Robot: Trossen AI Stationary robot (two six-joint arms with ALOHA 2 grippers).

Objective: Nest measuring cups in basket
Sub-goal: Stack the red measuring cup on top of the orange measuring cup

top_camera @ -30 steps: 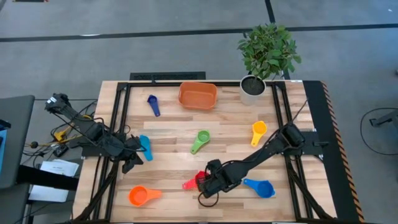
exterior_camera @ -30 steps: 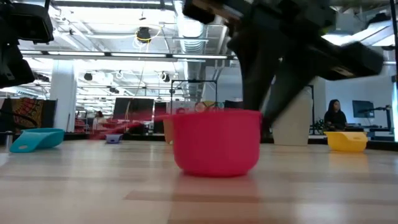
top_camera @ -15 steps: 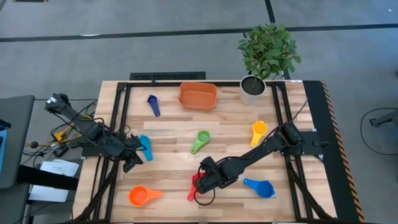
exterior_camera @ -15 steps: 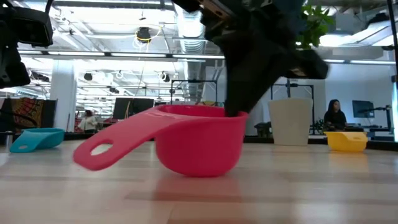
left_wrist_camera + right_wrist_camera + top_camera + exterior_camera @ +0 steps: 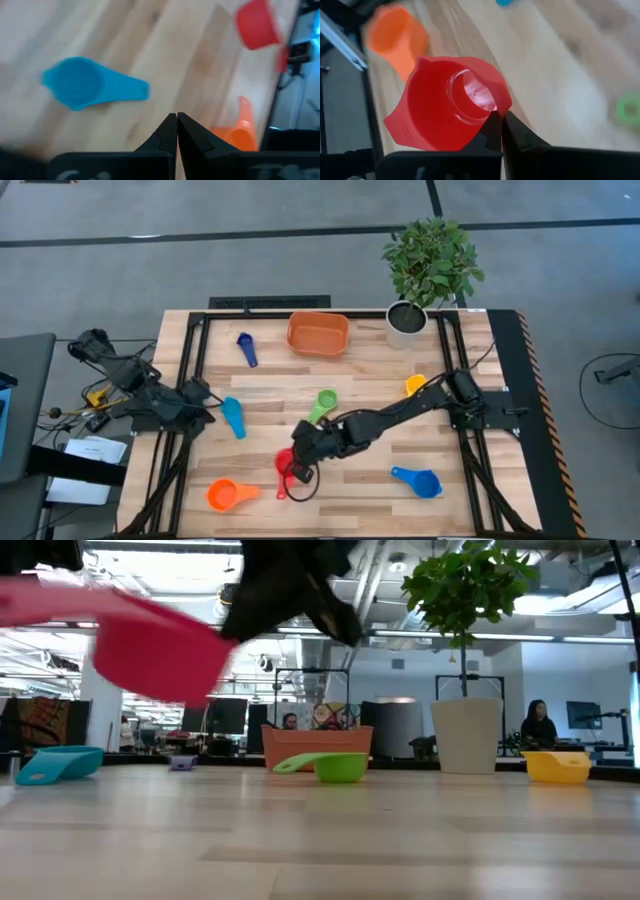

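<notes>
The red measuring cup is off the tabletop, pinched by its rim in the closed fingers of the right end effector; in the low view the red cup hangs clear above the wood with its handle pointing away from the arm. The right arm reaches across from the right edge of the tabletop toward the front middle.

Nearest to this end effector, toward the front left corner, lies the orange measuring cup. Beyond the end effector toward the back, close beside the arm, sits the green measuring cup, and farther along the arm near its base the yellow measuring cup is partly hidden by it. To the right of the end effector, near the front, lies the blue measuring cup. To its left rests the light blue measuring cup.

The left end effector sits just beside that light blue cup, fingers pressed together and holding nothing; its wrist view shows the closed tips over bare wood.

At the back, well apart from both end effectors, the orange basket stands with the navy measuring cup to its left and a potted plant to its right.
</notes>
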